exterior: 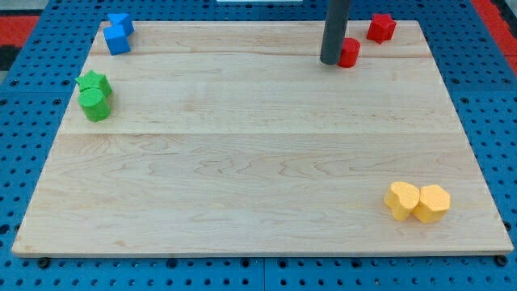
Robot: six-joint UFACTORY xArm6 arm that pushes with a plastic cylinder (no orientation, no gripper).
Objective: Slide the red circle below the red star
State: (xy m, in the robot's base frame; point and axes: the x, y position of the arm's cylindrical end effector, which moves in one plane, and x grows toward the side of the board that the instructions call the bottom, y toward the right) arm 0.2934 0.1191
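My tip (330, 61) is touching the red circle (350, 52) on its left side, near the table's (242, 162) top edge. The red star (381, 27) is sitting just up-right of it. No claw is showing.

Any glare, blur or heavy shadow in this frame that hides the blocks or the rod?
Camera view: even, soft lighting, no glare on the wooden board; shadows are faint. Blocks look sharp. My tip is crisp, covering the red circle's left edge; the red star is clear at its upper right.

The rod runs off the view's top, and my tip (330, 61) covers the left side of the red circle (350, 52), so their contact can't be seen.
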